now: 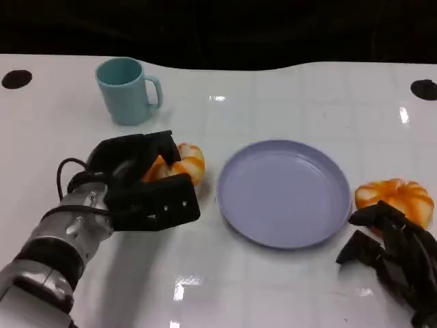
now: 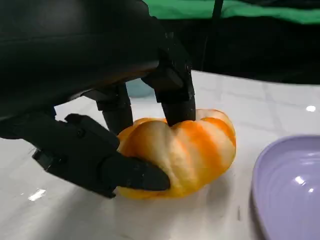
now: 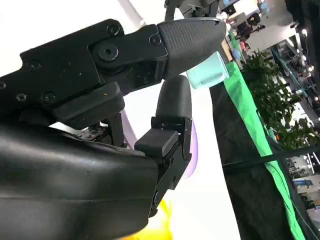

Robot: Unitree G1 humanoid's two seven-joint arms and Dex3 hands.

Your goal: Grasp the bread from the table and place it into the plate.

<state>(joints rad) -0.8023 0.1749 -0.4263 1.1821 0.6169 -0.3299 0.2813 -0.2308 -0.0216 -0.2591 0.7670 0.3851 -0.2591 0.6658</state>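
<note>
Left hand (image 1: 140, 184) grasping one of two breads on the white desk (image 1: 287, 280).
The held bread (image 1: 183, 164), partly hidden by the fingers (image 2: 172, 95), lies left of the single lilac plate (image 1: 283, 193), long axis across the desk. The second bread (image 1: 396, 199) sits at the plate's right, touching the empty, loosely curled right hand (image 1: 392, 256). One teal mug (image 1: 128, 90) stands behind.
</note>
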